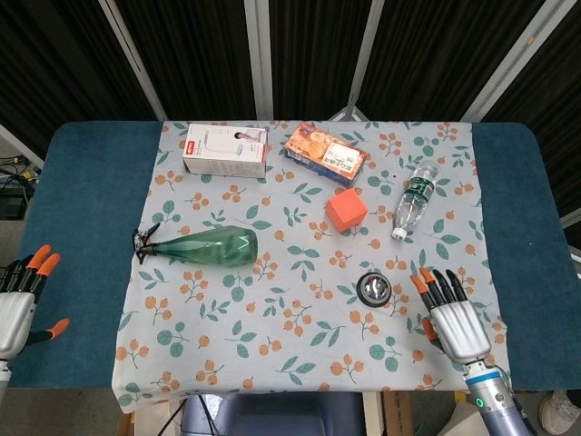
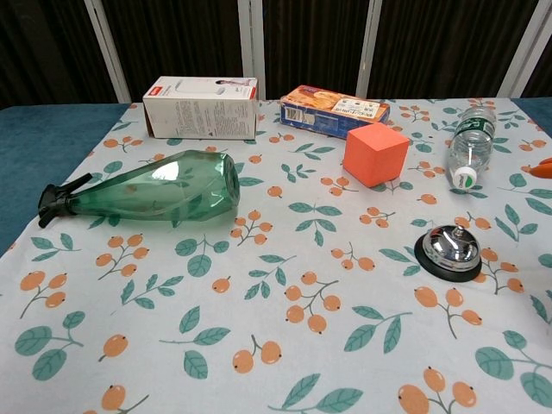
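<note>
Call bell (image 1: pixel 375 289) sits near the table's front edge, at about 10 o'clock from right hand (image 1: pixel 448 318), close by. Fingers spread, holding nothing. Left hand (image 1: pixel 18 304) far off at table's edge, also empty.

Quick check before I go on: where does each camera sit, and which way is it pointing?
Head view: high above the near edge, looking steeply down on the floral tablecloth; shows the left hand and right hand, both open.
Chest view: low at the near edge, looking across the cloth; only an orange fingertip shows.
Both share the green glass spray bottle and the silver call bell.
</note>
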You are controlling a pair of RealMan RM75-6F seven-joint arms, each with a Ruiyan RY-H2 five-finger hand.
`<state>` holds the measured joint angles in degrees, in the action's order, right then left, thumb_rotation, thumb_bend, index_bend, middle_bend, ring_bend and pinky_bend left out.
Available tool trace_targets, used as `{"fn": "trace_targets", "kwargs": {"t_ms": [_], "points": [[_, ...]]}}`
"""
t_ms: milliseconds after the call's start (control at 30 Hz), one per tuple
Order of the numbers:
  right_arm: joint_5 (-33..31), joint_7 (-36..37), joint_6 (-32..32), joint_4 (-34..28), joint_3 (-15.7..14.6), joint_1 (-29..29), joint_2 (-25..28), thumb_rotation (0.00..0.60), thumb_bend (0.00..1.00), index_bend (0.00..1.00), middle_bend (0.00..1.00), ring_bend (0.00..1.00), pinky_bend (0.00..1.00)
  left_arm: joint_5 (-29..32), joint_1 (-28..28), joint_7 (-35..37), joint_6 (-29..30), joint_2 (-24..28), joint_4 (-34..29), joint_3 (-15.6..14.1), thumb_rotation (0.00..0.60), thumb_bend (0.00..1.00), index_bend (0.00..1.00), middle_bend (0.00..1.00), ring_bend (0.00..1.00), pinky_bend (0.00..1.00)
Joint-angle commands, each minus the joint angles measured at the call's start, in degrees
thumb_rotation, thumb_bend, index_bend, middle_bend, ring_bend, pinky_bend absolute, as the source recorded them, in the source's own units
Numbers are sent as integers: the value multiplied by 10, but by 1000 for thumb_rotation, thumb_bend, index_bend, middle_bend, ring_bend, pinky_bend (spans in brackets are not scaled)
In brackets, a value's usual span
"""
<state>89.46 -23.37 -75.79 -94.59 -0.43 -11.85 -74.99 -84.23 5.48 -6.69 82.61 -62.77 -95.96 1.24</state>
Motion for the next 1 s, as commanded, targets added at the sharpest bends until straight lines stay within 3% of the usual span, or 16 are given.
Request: {"fn": "trace_targets", "kwargs": {"t_ms": [33,133,400,1000], "points": [[-6,-16,23,7,7,-16,-19,600,867,0,0,0,0,0,0,0,0,0,0,0,600,0,0,0,0,0],[-21,-35,47,16,11,-28,-38,600,935,0,0,0,0,2,1,0,-1,0,0,1,600,0,0,0,0,0],[-67,-75,87,54,26,-50,-99,600,945,0,0,0,0,4,2,4,-4,2,-2,1,600,0,0,0,0,0],[-91,-81,94,70,17,-57,-109,600,945,0,0,0,0,4,2,0,-5,1,-3,0,600,0,0,0,0,0]]}}
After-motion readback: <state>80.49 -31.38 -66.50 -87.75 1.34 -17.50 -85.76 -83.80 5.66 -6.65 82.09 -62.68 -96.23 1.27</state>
